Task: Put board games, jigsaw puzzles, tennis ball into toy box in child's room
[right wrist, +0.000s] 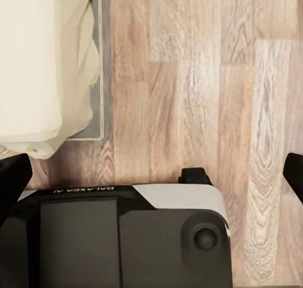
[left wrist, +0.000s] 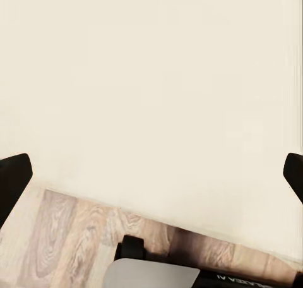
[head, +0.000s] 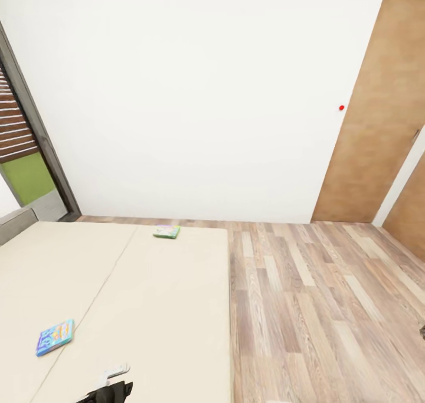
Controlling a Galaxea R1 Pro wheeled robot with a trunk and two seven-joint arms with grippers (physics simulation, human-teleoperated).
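Observation:
Two board games lie on the beige mattress of the bed. The blue one is close, at the near left, and the green-edged one rests at the bed's far edge. Part of my left arm pokes into the head view over the near edge of the mattress. My left gripper hangs open above the mattress edge, its dark fingertips wide apart and empty. Over the wood floor beside the bed corner, my right gripper is open and empty too. The table, toy box, jigsaw puzzles and tennis ball are out of view.
Wood plank floor stretches to the right of the bed. A brown door stands at the far right and a dark-framed window at the far left. A low grey headboard borders the bed's left side. My own base is close to the bed.

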